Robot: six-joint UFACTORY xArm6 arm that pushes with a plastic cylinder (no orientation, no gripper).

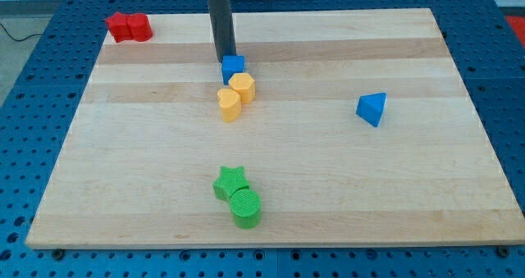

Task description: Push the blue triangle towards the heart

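Observation:
The blue triangle (372,108) lies alone at the view's right of the wooden board. The yellow heart (229,103) sits left of centre, touching a yellow hexagon (242,87) just above and to its right. My tip (225,58) is at the upper middle of the board, right against the upper left side of a blue cube (234,66), which touches the hexagon. The tip is far to the left of the blue triangle.
Two red blocks (129,26) sit together at the board's top left corner. A green star (230,182) and a green cylinder (245,207) touch each other near the bottom edge. The board's edge (271,243) borders a blue perforated table.

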